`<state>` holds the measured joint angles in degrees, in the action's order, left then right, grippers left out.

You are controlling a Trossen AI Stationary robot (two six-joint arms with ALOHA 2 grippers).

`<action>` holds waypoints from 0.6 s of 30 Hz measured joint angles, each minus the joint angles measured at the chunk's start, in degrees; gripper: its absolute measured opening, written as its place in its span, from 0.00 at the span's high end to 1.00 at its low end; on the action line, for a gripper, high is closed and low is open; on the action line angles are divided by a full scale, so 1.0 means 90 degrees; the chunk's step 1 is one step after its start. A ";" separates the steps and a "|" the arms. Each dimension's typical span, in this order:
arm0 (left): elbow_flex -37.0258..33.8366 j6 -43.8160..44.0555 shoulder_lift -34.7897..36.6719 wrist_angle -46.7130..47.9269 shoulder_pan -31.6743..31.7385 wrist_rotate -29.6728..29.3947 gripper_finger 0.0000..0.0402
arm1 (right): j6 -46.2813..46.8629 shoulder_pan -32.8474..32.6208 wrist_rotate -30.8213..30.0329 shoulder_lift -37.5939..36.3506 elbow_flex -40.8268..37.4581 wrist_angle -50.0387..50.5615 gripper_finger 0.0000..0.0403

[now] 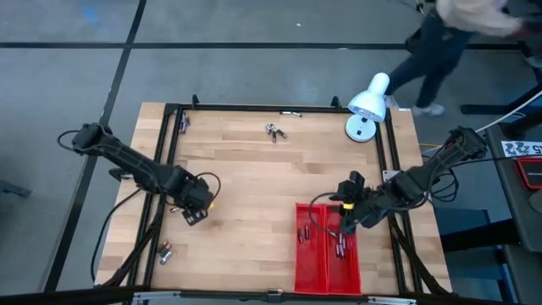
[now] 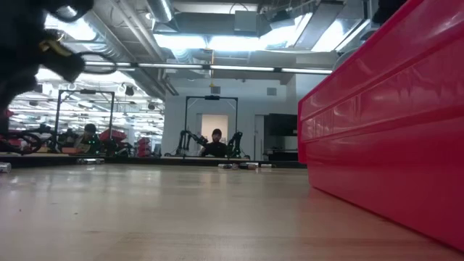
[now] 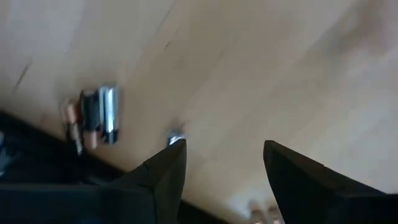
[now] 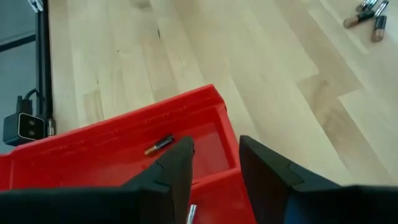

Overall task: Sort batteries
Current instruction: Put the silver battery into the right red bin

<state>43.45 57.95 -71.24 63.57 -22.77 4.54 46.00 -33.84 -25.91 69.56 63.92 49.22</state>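
Several batteries (image 1: 273, 131) lie loose near the table's far edge, and a few more batteries (image 1: 165, 252) lie at the near left. The red tray (image 1: 326, 254) at the near right has two batteries (image 4: 160, 144) in one compartment and a few batteries (image 1: 341, 246) in the other. My left gripper (image 1: 193, 207) points down over the wood at the left, open with nothing between its fingers (image 3: 224, 162). A small cluster of batteries (image 3: 99, 115) lies on its near side. My right gripper (image 1: 343, 222) hangs open above the tray's far end (image 4: 216, 155), nothing in it.
A white desk lamp (image 1: 366, 106) stands at the far right corner. A black frame (image 1: 169, 152) runs along the table's edges. In the low view the tray's wall (image 2: 384, 130) fills the right side. Bare wood lies in the table's middle.
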 joint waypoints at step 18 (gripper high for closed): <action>-0.1178 0.0300 -0.0326 -0.0500 -0.0356 0.0382 0.50 | -0.0132 0.0103 0.0338 0.0000 0.0000 -0.0332 0.67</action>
<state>32.84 60.65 -74.18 59.07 -25.97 7.98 44.81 -32.91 -22.86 69.56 63.92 46.24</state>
